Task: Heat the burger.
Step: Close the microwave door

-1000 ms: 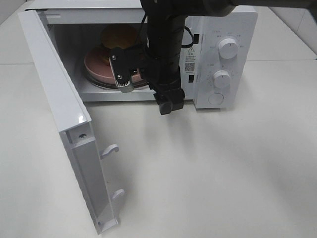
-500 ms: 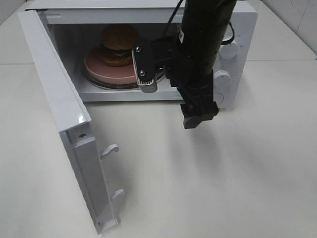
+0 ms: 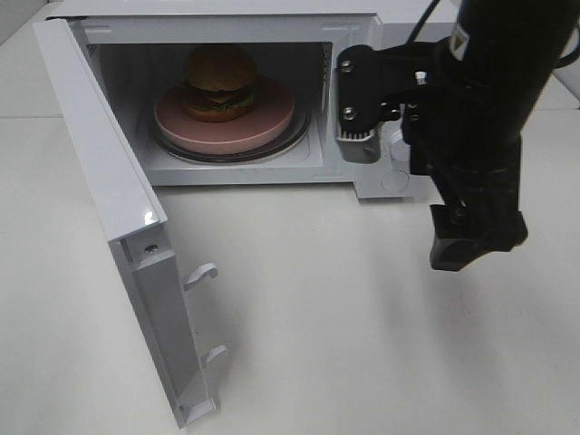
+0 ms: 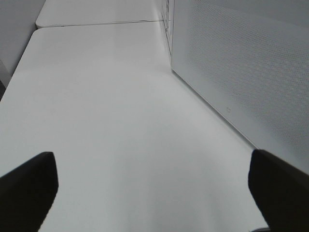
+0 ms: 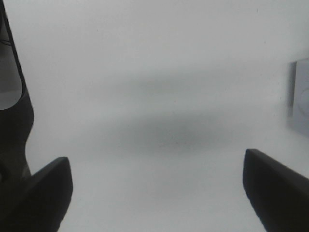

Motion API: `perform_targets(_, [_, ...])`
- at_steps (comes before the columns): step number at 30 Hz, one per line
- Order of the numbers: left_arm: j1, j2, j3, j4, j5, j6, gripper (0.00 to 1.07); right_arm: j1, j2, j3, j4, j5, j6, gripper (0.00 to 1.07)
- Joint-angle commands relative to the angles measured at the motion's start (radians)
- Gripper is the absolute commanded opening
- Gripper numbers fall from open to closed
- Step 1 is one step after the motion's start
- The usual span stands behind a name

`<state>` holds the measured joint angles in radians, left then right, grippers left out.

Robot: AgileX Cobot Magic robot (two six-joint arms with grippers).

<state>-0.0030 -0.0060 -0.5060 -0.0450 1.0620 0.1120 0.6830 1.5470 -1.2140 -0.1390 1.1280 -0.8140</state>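
Gaping empty, both jaws hang clear of the burger (image 3: pixel 218 82) inside the microwave (image 3: pixel 245 172).

No legible text or number anywhere on the microwave (image 3: pixel 254 175).

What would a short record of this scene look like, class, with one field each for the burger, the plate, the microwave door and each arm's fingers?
burger: upright on the pink plate, inside the microwave
pink plate: on the turntable in the microwave cavity
door: swung wide open
left fingers: open, holding nothing, over the table beside the microwave's perforated side
right fingers: open, holding nothing, outside the cavity, near the control panel
step not yet done: shutting the door
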Motion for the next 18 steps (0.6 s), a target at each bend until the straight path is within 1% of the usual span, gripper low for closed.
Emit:
perform_targets(1, [-0.005, -0.018, 0.001, -0.008, -0.015, -0.002, 1.05, -0.076, -0.056, 0.066, 0.007, 0.023, 0.116, 0.84])
perform_targets(3, [-0.005, -0.018, 0.001, -0.008, -0.015, -0.002, 1.05, -0.092, -0.063, 0.075, 0.008, 0.024, 0.139, 0.84])
perform_targets(4, [-0.005, -0.018, 0.001, -0.008, -0.015, -0.002, 1.05, -0.137, -0.078, 0.092, 0.015, 0.024, 0.195, 0.83])
perform_targets(5, [-0.005, -0.018, 0.001, -0.008, -0.015, -0.002, 1.05, -0.137, -0.078, 0.092, 0.015, 0.024, 0.195, 0.83])
perform_targets(6, [-0.005, -0.018, 0.001, -0.008, -0.015, -0.002, 1.05, -0.155, -0.085, 0.098, 0.016, 0.025, 0.226, 0.83])
perform_targets(7, [-0.005, -0.018, 0.001, -0.008, -0.015, -0.002, 1.05, -0.199, -0.096, 0.109, 0.019, 0.024, 0.292, 0.82])
perform_targets(8, [-0.005, -0.018, 0.001, -0.008, -0.015, -0.002, 1.05, -0.199, -0.096, 0.109, 0.019, 0.024, 0.292, 0.82])
perform_targets(9, [-0.005, -0.018, 0.001, -0.008, -0.015, -0.002, 1.05, -0.221, -0.1, 0.111, 0.021, 0.023, 0.337, 0.81])
perform_targets(10, [-0.005, -0.018, 0.001, -0.008, -0.015, -0.002, 1.05, -0.265, -0.104, 0.115, 0.018, 0.02, 0.428, 0.8])
perform_targets(11, [-0.005, -0.018, 0.001, -0.008, -0.015, -0.002, 1.05, -0.265, -0.104, 0.115, 0.018, 0.02, 0.428, 0.8])
perform_targets(12, [-0.005, -0.018, 0.001, -0.008, -0.015, -0.002, 1.05, -0.292, -0.105, 0.115, 0.013, 0.02, 0.479, 0.79])
perform_targets(13, [-0.005, -0.018, 0.001, -0.008, -0.015, -0.002, 1.05, -0.341, -0.106, 0.115, 0.003, 0.015, 0.569, 0.79])
perform_targets(14, [-0.005, -0.018, 0.001, -0.008, -0.015, -0.002, 1.05, -0.341, -0.106, 0.115, 0.003, 0.015, 0.569, 0.79])
perform_targets(15, [-0.005, -0.018, 0.001, -0.008, -0.015, -0.002, 1.05, -0.369, -0.107, 0.115, -0.004, 0.01, 0.609, 0.79])
perform_targets(16, [-0.005, -0.018, 0.001, -0.008, -0.015, -0.002, 1.05, -0.427, -0.107, 0.115, -0.016, -0.017, 0.715, 0.78])
perform_targets(17, [-0.005, -0.018, 0.001, -0.008, -0.015, -0.002, 1.05, -0.427, -0.107, 0.115, -0.016, -0.017, 0.715, 0.78])
perform_targets(18, [-0.005, -0.018, 0.001, -0.008, -0.015, -0.002, 1.05, -0.449, -0.107, 0.115, -0.017, -0.028, 0.749, 0.78])
